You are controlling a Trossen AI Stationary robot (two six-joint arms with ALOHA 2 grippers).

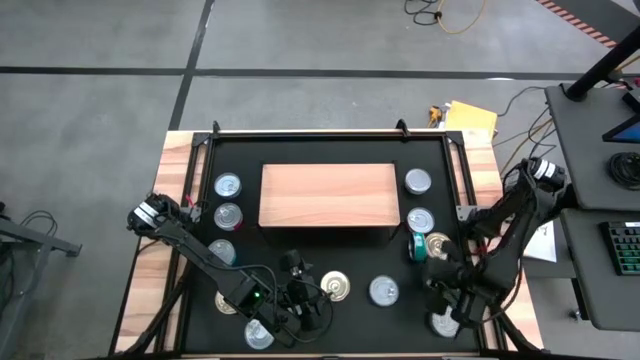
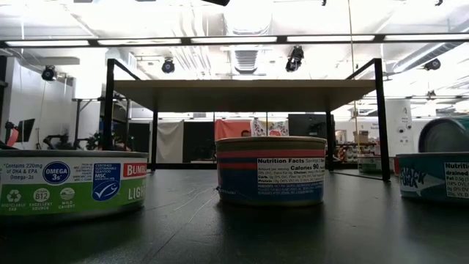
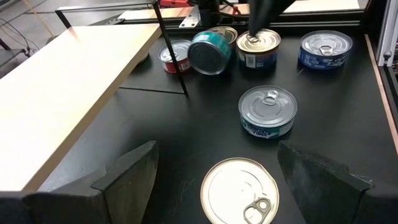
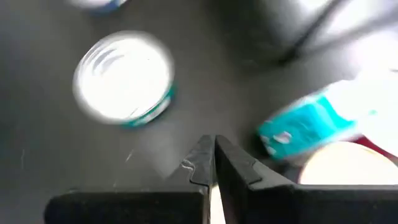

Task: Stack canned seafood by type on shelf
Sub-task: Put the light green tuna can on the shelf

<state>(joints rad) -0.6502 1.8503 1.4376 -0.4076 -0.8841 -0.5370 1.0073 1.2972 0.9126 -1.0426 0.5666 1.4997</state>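
The light-wood shelf (image 1: 325,195) stands on black legs mid-table, its top bare. Round tins lie around it on the black mat. My left gripper (image 3: 217,149) is open near the table's front. A gold-lidded tin (image 3: 241,190) shows between its fingers, and neither finger touches it. My right gripper (image 4: 214,142) is shut and hangs over the mat at front right. It is beside a teal tin (image 4: 311,124) lying on its side and a gold-lidded tin (image 3: 258,46). A silver-lidded tin (image 4: 124,78) stands farther off.
More tins stand left of the shelf (image 1: 228,185), right of it (image 1: 418,181), and along the front (image 1: 384,291) (image 1: 259,333). A black frame edges the mat (image 1: 455,175). In the low view, a green-labelled tin (image 2: 69,183) and a red-and-blue one (image 2: 271,170) stand close.
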